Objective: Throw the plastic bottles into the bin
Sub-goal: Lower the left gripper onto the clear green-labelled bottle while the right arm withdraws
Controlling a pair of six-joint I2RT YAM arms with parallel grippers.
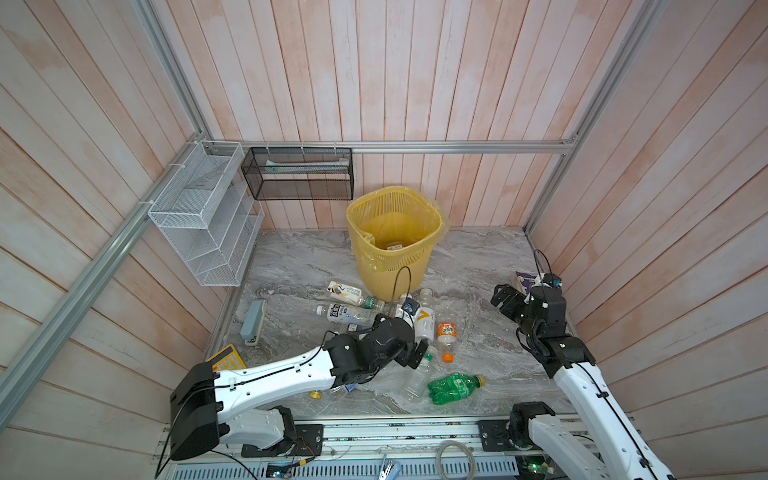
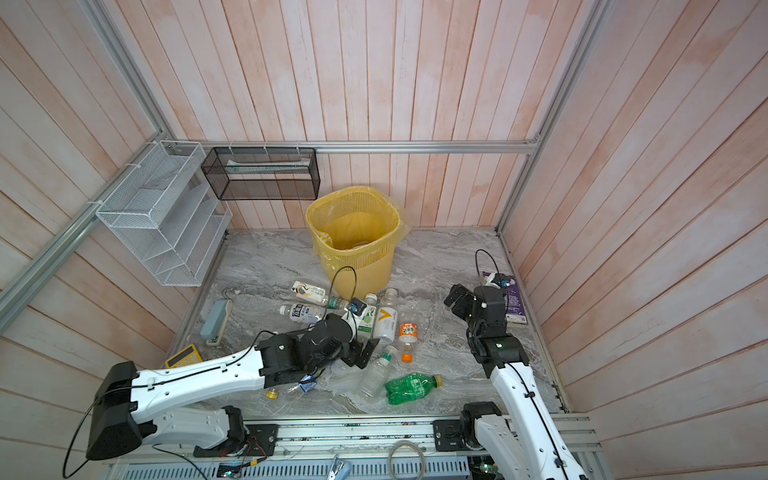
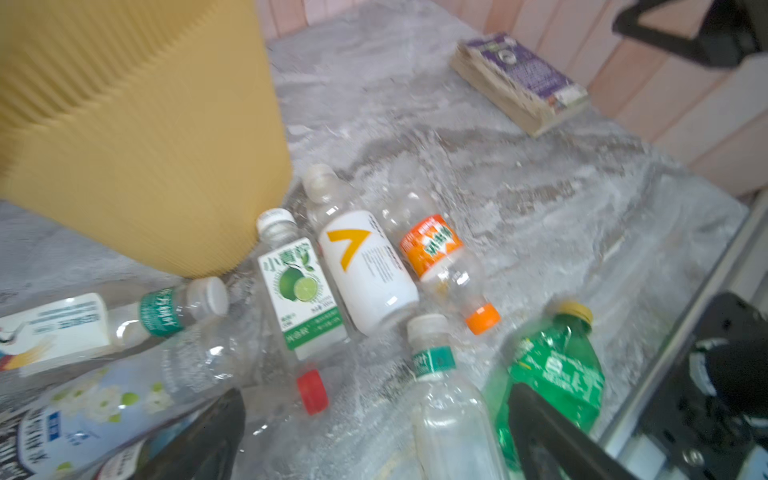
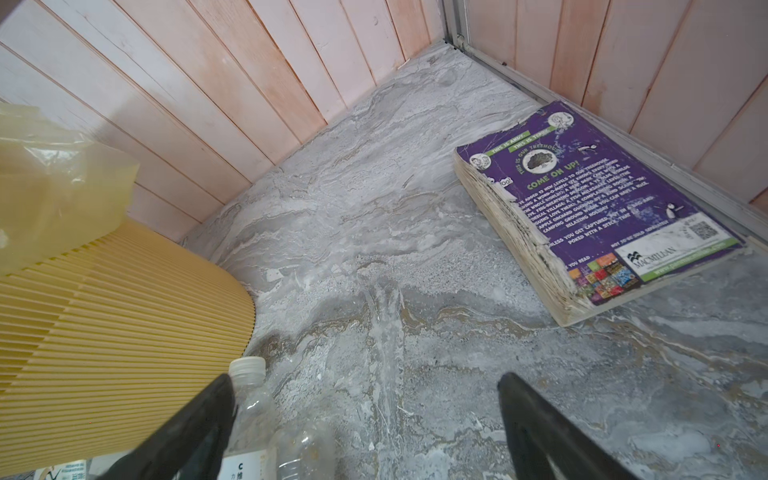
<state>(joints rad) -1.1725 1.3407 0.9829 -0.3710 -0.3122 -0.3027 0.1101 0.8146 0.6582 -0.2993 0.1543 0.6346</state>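
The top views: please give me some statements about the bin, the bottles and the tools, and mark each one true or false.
1. The yellow bin stands upright. True.
2. The green bottle lies inside the bin. False: it lies on the table, near the front edge.
3. The left tool is open and holds nothing. True.
4. The right tool is shut on a bottle. False: it is open and empty.
5. The purple book lies in the bin. False: it lies on the table by the wall on the right.
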